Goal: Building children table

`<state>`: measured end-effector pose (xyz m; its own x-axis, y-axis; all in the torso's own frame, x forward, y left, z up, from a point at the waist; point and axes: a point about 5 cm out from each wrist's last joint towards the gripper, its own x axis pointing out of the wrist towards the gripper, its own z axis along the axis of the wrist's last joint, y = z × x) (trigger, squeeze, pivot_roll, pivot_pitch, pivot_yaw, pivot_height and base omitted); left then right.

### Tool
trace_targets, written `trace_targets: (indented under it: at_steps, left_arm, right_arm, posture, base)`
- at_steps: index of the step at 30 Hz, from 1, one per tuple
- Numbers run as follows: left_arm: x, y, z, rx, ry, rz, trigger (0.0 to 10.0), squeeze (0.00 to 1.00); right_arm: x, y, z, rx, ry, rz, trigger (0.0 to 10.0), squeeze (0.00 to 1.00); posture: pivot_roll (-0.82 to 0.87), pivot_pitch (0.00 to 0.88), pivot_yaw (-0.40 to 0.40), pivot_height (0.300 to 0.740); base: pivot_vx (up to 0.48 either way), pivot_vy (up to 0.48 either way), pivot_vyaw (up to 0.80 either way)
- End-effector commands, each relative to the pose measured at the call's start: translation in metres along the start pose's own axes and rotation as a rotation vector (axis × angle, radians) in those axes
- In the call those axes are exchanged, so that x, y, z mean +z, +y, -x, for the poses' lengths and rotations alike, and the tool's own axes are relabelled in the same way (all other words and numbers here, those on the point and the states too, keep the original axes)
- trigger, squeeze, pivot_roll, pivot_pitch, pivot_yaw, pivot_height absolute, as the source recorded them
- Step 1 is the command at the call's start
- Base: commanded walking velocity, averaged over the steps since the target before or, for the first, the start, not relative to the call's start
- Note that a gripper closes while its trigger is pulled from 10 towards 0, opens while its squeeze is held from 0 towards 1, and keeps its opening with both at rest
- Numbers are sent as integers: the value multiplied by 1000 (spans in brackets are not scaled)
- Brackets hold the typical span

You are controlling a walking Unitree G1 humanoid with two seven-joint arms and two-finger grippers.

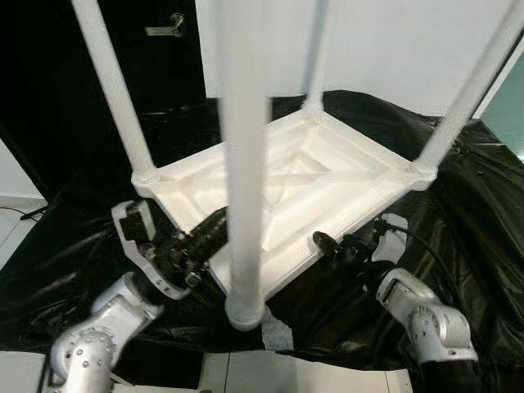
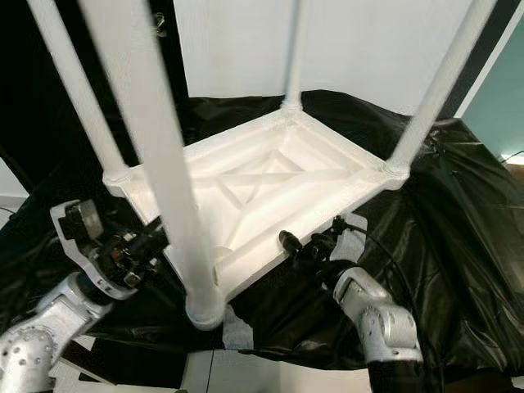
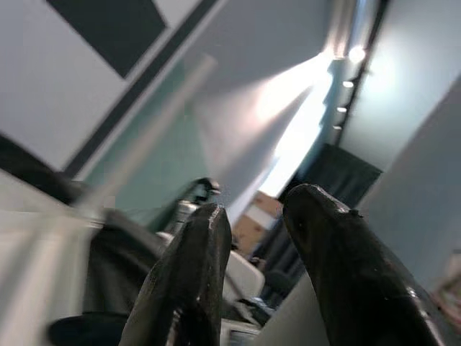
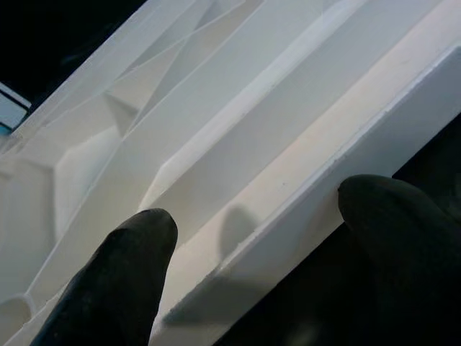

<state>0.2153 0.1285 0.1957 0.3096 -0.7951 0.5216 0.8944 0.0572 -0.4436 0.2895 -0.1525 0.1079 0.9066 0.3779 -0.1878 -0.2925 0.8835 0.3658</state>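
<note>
Black plastic sheet (image 1: pixel 458 213) covers the spot in front of the robot, and a white table (image 1: pixel 327 184) lies on it upside down, with its flat top on the sheet and its ribbed underside facing up. Four white legs stick up from its corners: one leg (image 1: pixel 246 164) is at the near corner, very close to the camera and blurry, another leg (image 1: pixel 115 90) is on the left, a third leg (image 1: pixel 471 90) is on the right, and a fourth leg (image 1: pixel 319 53) is at the far corner. A white wall (image 1: pixel 393 41) stands behind the table, with a dark door (image 1: pixel 98 49) to the left of it. The left arm (image 1: pixel 106 336) is silver and reaches toward the table's near left edge. The left gripper (image 1: pixel 214 228) is in the air, well higher than that edge, next to the near leg. In the left wrist view its two black fingers (image 3: pixel 191 281) are a little apart with nothing between them. The right arm (image 1: pixel 426 315) is silver too and reaches to the table's near right edge. In the right wrist view the right gripper (image 4: pixel 248 245) has its fingers (image 4: pixel 122 267) apart, one over the ribbed inside of the table and one outside it, with the rim of the table between them. I cannot tell if the fingers press on the rim.
</note>
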Motion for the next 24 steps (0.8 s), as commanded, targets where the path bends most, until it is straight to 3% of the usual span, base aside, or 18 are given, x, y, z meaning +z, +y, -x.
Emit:
trace_targets:
  at_steps: [1,6,16,24]
  left_arm:
    - [-3,-18,-12,-188,5,11,10000,0]
    - [-14,-28,-23,-216,7,35,10000,0]
    - [-19,-36,-31,-226,6,41,10000,0]
    - [-31,-38,-41,-234,35,51,10000,0]
  right_arm:
    - [-2,17,-9,106,12,18,10000,0]
    - [-2,20,-29,170,54,57,10000,0]
    - [-4,36,-46,349,99,143,10000,0]
    - [4,37,-60,426,95,227,10000,0]
  posture:
    - [69,0,-54,740]
    - [84,0,-57,740]
    - [88,0,-53,740]
    - [94,0,-41,740]
  base:
    - [0,0,0]
    - [0,0,0]
    - [0,0,0]
    - [0,0,0]
